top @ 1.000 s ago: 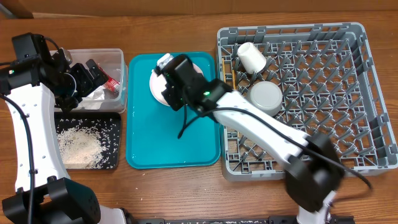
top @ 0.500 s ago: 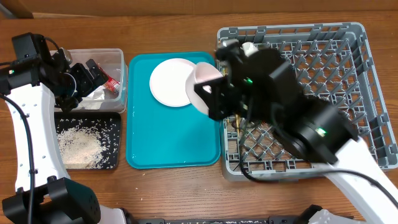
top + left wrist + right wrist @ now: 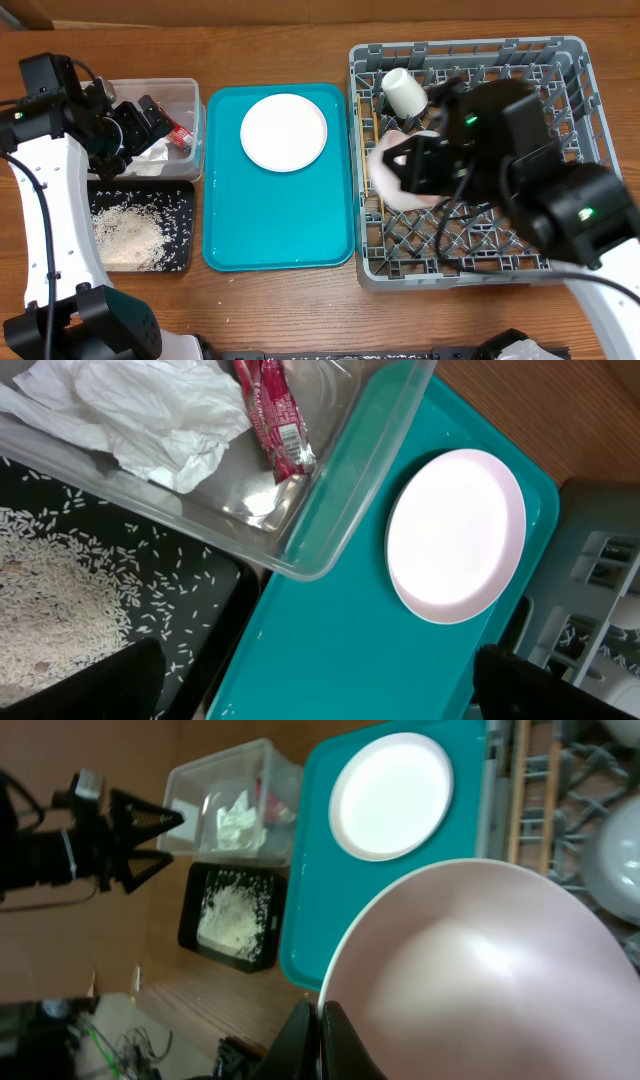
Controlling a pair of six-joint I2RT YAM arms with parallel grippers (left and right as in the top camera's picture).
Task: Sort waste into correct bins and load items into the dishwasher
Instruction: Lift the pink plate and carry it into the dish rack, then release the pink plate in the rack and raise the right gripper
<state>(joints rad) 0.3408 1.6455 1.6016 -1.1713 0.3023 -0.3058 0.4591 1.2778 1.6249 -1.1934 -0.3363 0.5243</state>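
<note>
My right gripper (image 3: 414, 162) is shut on the rim of a pale pink bowl (image 3: 392, 178) and holds it tilted over the left part of the grey dish rack (image 3: 565, 60). In the right wrist view the bowl (image 3: 480, 980) fills the lower right of the frame, with the fingers (image 3: 320, 1032) pinching its edge. The pink plate (image 3: 284, 131) lies on the teal tray (image 3: 270, 235). A white cup (image 3: 404, 92) lies in the rack. My left gripper (image 3: 128, 128) is open and empty over the clear tub (image 3: 192, 90), which holds the napkin (image 3: 152, 152) and the red wrapper (image 3: 181, 133).
The black tray (image 3: 180, 205) in front of the tub holds rice (image 3: 125, 235). In the right wrist view a second pale bowl (image 3: 622, 830) and wooden chopsticks (image 3: 518, 790) lie in the rack. In the left wrist view the plate (image 3: 457, 535) sits right of the tub (image 3: 350, 490).
My right gripper has lifted the bowl off the teal tray and carried it right, over the dish rack. The left arm has not moved.
</note>
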